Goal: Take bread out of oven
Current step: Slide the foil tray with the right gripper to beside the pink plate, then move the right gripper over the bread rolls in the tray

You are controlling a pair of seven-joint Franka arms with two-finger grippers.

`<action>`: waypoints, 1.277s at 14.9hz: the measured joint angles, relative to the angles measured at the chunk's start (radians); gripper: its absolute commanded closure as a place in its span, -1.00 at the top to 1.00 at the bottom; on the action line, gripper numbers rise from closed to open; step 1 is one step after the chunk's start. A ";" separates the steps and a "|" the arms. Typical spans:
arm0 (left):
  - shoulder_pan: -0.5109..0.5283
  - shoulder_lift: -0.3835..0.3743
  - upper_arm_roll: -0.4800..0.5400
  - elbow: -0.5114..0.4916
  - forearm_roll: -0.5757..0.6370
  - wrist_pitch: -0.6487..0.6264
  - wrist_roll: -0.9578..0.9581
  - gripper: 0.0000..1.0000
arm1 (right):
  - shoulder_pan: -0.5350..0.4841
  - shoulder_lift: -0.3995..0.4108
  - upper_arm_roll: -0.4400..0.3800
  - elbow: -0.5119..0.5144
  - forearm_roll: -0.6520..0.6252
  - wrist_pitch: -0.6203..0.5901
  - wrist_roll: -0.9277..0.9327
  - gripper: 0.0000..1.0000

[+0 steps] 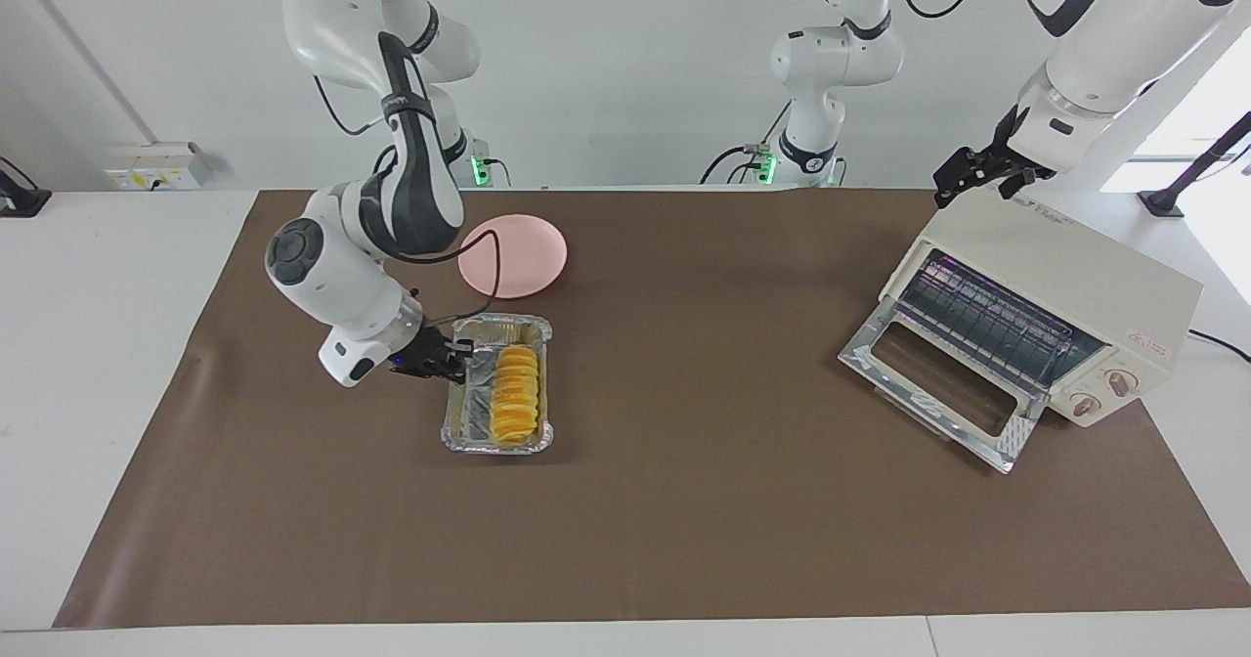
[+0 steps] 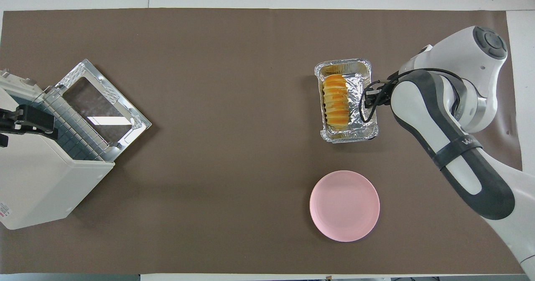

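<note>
The bread (image 1: 515, 393) is a ridged golden loaf. It lies in a silvery foil tray (image 1: 471, 413) held just above the brown mat, toward the right arm's end of the table, and also shows in the overhead view (image 2: 335, 101). My right gripper (image 1: 459, 359) is low at the tray's long rim, on the side away from the loaf (image 2: 368, 100). The cream-white oven (image 1: 1095, 276) stands at the left arm's end. Its glass door (image 1: 938, 383) is dropped open and the wire rack (image 1: 987, 320) is bare. My left gripper (image 1: 982, 176) rests over the oven's top edge (image 2: 29, 120).
A pink plate (image 1: 515, 254) with nothing on it sits nearer to the robots than the tray (image 2: 344, 205). The brown mat (image 1: 704, 461) covers the table between the tray and the oven. The oven's two knobs (image 1: 1102, 393) face away from the robots.
</note>
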 measured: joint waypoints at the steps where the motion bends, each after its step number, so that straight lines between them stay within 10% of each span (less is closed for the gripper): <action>1: 0.000 0.000 0.000 0.000 0.000 0.000 0.000 1.00 | -0.012 -0.007 0.000 -0.026 0.000 0.000 -0.028 -1.00; 7: 0.000 0.000 0.000 0.000 0.000 0.000 0.000 1.00 | -0.007 -0.042 0.013 -0.098 0.069 0.001 -0.039 -0.79; 8: 0.000 0.000 0.000 0.000 0.000 0.000 0.000 1.00 | -0.004 -0.045 0.013 -0.102 0.073 0.002 -0.029 0.54; 9: 0.000 0.000 0.000 0.000 0.000 0.000 0.000 1.00 | 0.001 -0.046 0.013 -0.102 0.073 0.003 -0.009 1.00; 19: 0.000 0.000 0.000 0.000 0.000 0.000 0.000 1.00 | 0.157 -0.056 0.013 -0.045 0.021 0.153 0.198 1.00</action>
